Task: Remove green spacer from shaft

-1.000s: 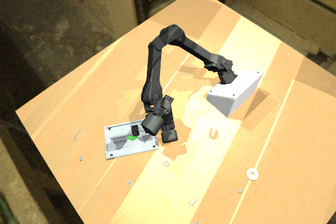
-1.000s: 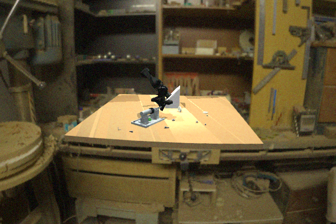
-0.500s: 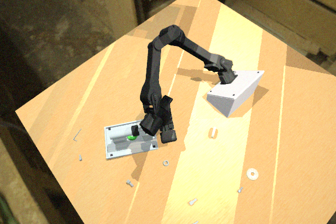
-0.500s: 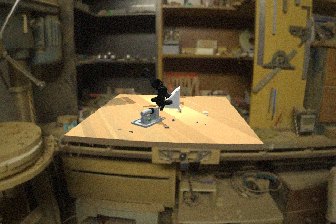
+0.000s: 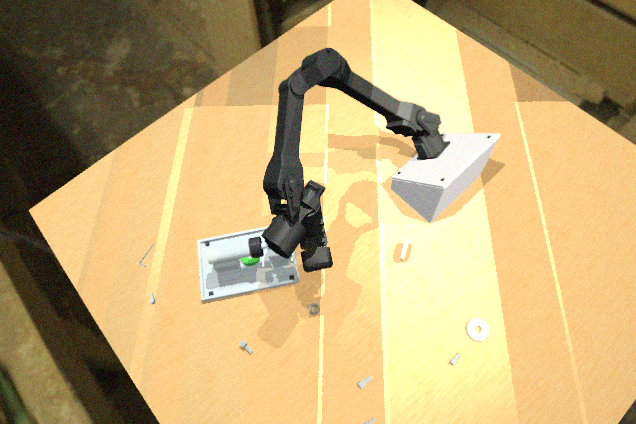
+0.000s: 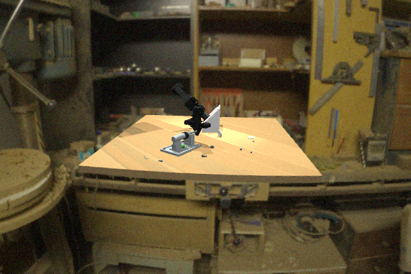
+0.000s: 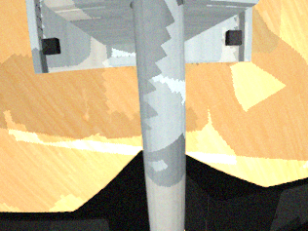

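Note:
The shaft (image 7: 163, 111) is a smooth grey rod, and my gripper (image 7: 155, 157) (image 6: 197, 132) is shut on it. The white housing (image 5: 226, 250) (image 6: 178, 137) stands on a pale base plate (image 5: 200, 272) (image 6: 178, 154) (image 7: 80, 48). A black ring (image 5: 255, 247) (image 6: 186, 135) sits around the shaft line at the housing's gripper-side end. The green spacer (image 5: 250, 260) (image 6: 182, 146) lies low on the base plate, below the housing and ring. The arm hides part of the shaft in the top view, and other spacers cannot be made out.
The arm's white wedge mount (image 5: 437, 167) (image 6: 213, 124) stands behind. A metal nut (image 5: 310, 309), a white ring (image 5: 473, 329), a white pin (image 5: 405, 250), a hex key (image 5: 146, 255) and several bolts lie around the base plate on the table.

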Available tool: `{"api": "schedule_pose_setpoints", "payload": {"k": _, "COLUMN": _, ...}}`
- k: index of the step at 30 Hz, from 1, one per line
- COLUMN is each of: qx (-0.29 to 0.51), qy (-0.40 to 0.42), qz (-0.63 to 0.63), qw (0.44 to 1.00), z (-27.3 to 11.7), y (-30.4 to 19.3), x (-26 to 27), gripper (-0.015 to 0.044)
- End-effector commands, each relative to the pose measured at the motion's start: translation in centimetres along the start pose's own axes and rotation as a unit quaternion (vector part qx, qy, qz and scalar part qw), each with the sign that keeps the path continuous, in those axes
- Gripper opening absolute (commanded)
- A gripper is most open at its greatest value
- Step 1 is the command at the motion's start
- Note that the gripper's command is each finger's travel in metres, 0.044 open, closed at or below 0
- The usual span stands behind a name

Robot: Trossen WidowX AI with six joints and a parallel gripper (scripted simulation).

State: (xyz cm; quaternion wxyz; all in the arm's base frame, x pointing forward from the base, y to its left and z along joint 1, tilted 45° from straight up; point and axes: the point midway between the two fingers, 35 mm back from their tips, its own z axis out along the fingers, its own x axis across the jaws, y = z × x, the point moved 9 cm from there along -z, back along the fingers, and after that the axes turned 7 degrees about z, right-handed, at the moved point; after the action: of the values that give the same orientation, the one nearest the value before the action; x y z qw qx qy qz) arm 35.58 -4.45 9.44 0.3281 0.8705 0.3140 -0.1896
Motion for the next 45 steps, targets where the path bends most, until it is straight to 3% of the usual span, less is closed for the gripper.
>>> {"api": "schedule_pose_setpoints", "payload": {"k": 1, "qx": -0.002, "qy": -0.001, "qz": 0.000, "qw": 1.000, "z": 0.0, "y": 0.2, "x": 0.0, "gripper": 0.0000}}
{"api": "schedule_pose_setpoints", "payload": {"k": 45, "qx": -0.003, "qy": -0.001, "qz": 0.000, "qw": 1.000, "z": 0.0, "y": 1.4, "x": 0.1, "gripper": 0.0000}}
